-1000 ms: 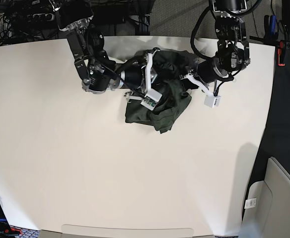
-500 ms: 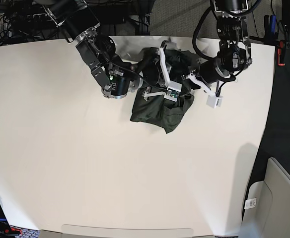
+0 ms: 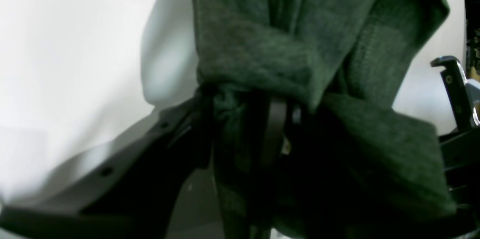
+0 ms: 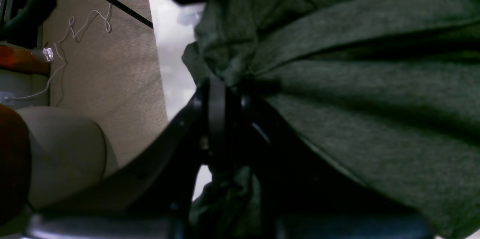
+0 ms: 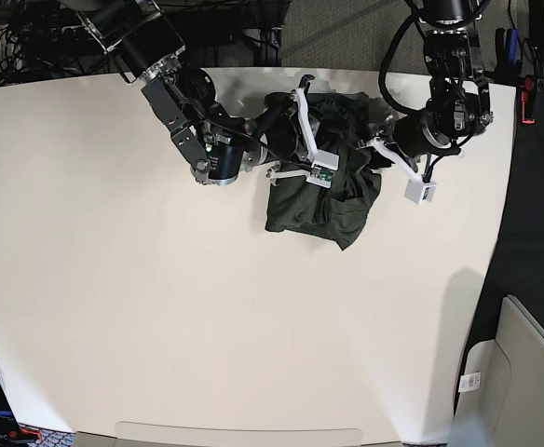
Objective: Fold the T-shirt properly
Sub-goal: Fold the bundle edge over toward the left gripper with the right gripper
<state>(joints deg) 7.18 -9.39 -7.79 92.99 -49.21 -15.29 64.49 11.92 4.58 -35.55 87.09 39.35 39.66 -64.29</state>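
1. The shirt [image 5: 333,177] sits bunched at the far middle of the bench [image 5: 160,326], hanging between the two arms, its lower flap draped toward us.
2. Since a second ago the whole bundle has slid toward the right arm's side, and the right arm has moved a little outward with it.
3. Right tool [image 4: 225,92]: clenched on a gather of the shirt, fabric fanning out from the pinch.
4. Left tool [image 3: 258,126]: buried in folds; it looks to be letting go, but I cannot tell for sure.
5. My read: nothing is flat yet, so spreading comes before any fold.
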